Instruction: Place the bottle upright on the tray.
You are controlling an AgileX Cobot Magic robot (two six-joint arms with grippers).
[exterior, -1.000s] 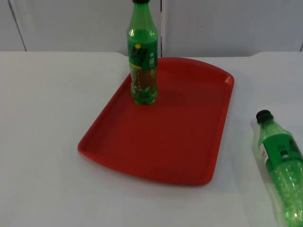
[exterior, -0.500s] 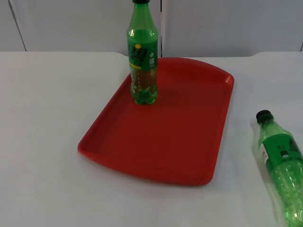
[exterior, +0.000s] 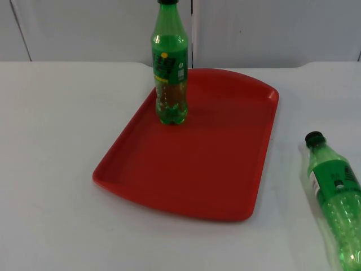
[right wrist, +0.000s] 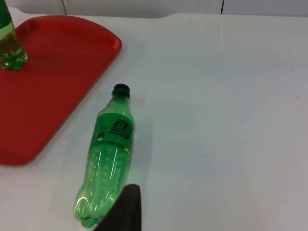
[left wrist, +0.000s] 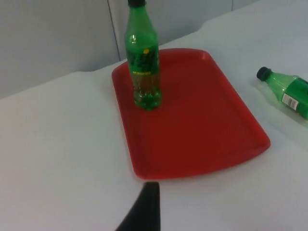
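Right gripper: poised over the table; finger state cannot be told.
Lying bottle: on its side just ahead of the right gripper, cap pointing away from it, off the tray; judged next to be picked up.
Left gripper: waits short of the tray's near edge; finger state cannot be told.
Tray: red, flat on the table, ahead of the left gripper.
Standing bottle: upright at the tray's far side, already placed, leaving room for the second.
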